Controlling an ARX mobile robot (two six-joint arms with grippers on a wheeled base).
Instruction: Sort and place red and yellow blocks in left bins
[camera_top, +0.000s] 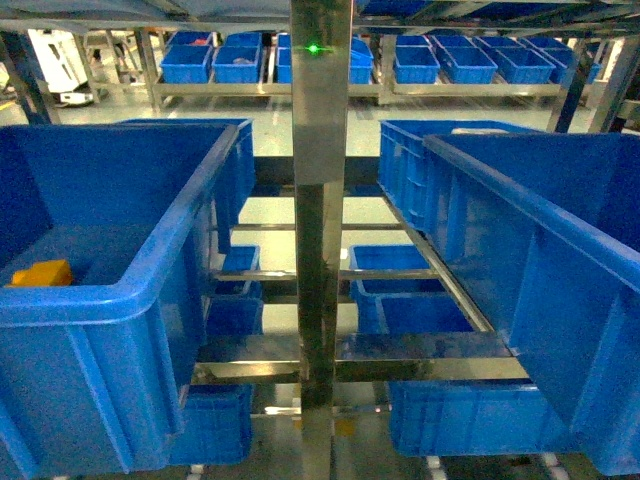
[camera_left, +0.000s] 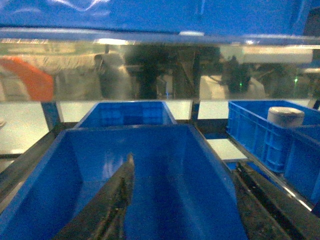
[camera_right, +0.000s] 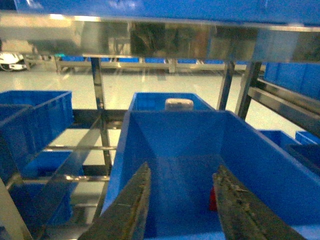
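A: Right gripper (camera_right: 182, 207) first: its 2 dark, worn fingers (camera_right: 131, 210) stand spread with a clear gap, nothing between them. It hangs above the near end of a large deep bright-blue plastic crate (camera_right: 260, 165).

B: Anything inside that crate?

A: Yes. A small red block (camera_right: 212, 199) lies on the crate floor, just inside the right-hand finger, partly hidden by it. Too little shows to make out its stud. The fingers are not touching it.

B: And the left gripper?

A: Left gripper (camera_left: 117, 210) shows as 2 separate dark fingers pointing forward over another deep bright-blue crate (camera_left: 205, 165). I see a gap between the fingers; the picture is dim and blurred, but they are parted. Nothing is seen in them.

B: Where is the yellow one?

A: From the head camera, an orange-yellow glossy plastic block (camera_top: 42, 273) rests on the floor of the big left-hand blue crate (camera_top: 130, 300), at its left side. In the left wrist view the crate floor below the fingers shows no block; the gripper itself covers part of it.

B: What else is ahead of the tools?

A: Beyond the right gripper, a second blue crate holds a pale rounded object (camera_right: 179, 104). To the right of the left gripper, a grey-white cylinder (camera_left: 285, 116) stands in a neighbouring blue crate. A shiny steel upright post (camera_top: 322, 200) rises between the 2 large crates.
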